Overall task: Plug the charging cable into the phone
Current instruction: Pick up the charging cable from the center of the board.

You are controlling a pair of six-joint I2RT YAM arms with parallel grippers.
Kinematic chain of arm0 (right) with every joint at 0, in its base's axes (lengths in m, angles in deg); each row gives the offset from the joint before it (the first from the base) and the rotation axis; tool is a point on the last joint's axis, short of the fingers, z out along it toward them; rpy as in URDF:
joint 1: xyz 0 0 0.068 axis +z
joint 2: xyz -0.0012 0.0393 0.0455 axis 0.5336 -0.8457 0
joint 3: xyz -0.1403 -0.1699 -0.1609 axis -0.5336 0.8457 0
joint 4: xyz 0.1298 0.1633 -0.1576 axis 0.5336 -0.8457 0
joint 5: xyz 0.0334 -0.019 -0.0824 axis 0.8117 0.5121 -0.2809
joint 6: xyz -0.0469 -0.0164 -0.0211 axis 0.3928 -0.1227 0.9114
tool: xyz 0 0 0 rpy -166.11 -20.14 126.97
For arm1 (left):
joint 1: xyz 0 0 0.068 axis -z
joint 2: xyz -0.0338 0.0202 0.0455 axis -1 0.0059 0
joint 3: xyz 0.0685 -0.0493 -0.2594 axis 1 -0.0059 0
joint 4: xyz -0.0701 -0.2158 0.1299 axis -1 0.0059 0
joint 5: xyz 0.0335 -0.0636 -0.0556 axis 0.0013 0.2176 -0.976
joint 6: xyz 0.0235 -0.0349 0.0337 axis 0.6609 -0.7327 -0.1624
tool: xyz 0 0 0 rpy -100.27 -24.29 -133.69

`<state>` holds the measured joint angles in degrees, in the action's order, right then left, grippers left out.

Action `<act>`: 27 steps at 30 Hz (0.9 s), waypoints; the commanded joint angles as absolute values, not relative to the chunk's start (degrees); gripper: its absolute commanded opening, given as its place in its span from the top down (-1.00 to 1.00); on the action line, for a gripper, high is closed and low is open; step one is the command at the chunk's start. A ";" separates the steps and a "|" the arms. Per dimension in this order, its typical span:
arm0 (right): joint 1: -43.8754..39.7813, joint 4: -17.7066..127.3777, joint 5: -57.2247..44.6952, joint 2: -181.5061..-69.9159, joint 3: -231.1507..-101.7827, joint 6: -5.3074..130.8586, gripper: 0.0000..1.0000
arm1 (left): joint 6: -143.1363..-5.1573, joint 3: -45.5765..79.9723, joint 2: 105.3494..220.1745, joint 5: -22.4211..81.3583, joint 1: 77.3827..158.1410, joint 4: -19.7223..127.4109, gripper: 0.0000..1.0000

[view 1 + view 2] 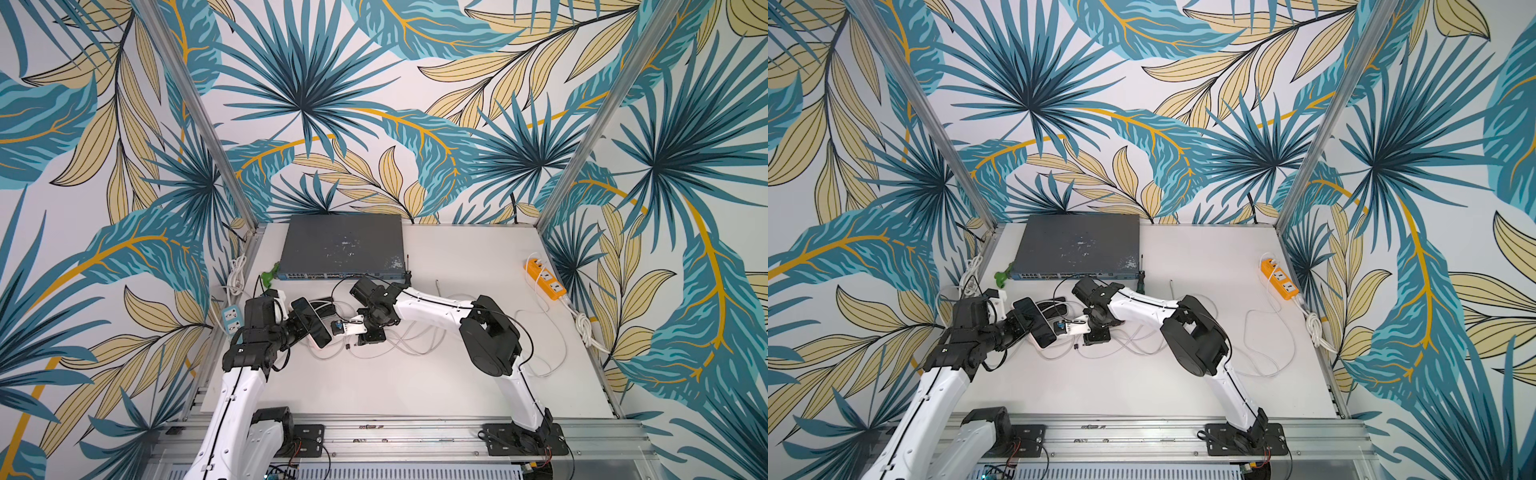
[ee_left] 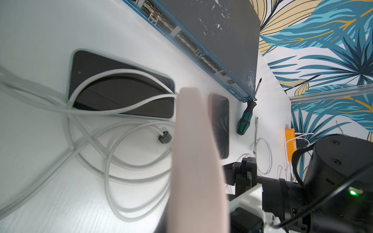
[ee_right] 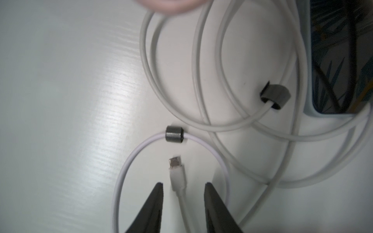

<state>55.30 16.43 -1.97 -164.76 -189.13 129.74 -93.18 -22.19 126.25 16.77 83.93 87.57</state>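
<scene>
While the pink phone (image 1: 313, 324) is clamped by the left gripper (image 1: 298, 327) | plug (image 3: 177, 173) is straddled, ungripped, by the part-open right gripper (image 3: 183, 184) | long axis lined up along the jaws, tip outward

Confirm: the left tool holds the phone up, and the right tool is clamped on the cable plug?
Not clamped: the right wrist view shows the right tool open, its jaws either side of the cable plug, not touching it. The rest stands.
</scene>
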 commanded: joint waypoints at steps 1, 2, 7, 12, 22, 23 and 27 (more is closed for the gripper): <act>56.05 14.73 -1.33 -167.01 -190.30 130.87 0.28 | -92.32 -22.63 126.18 15.46 83.59 84.03 1.00; 56.18 14.56 -1.30 -167.24 -190.42 130.91 0.29 | -92.48 -22.79 126.18 15.37 83.53 83.82 1.00; 56.60 14.21 -1.08 -167.55 -189.86 130.69 0.33 | -92.57 -23.28 126.08 15.40 83.54 83.61 1.00; 56.53 14.73 -1.77 -167.44 -188.68 130.53 0.36 | -92.63 -23.89 125.95 15.49 83.57 83.35 1.00; 56.52 15.75 -2.69 -166.75 -186.15 129.93 0.38 | -92.70 -24.35 125.91 15.45 83.55 82.91 1.00; 56.52 15.71 -2.71 -166.79 -186.05 129.79 0.38 | -92.78 -24.35 125.91 15.42 83.59 82.88 1.00; 56.13 16.61 -2.90 -166.00 -184.70 129.22 0.38 | -92.63 -24.44 125.83 15.52 83.54 83.08 1.00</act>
<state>56.30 18.20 -1.93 -166.01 -187.40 130.03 -93.22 -24.40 126.34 16.57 83.93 86.23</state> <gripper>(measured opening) 0.311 0.155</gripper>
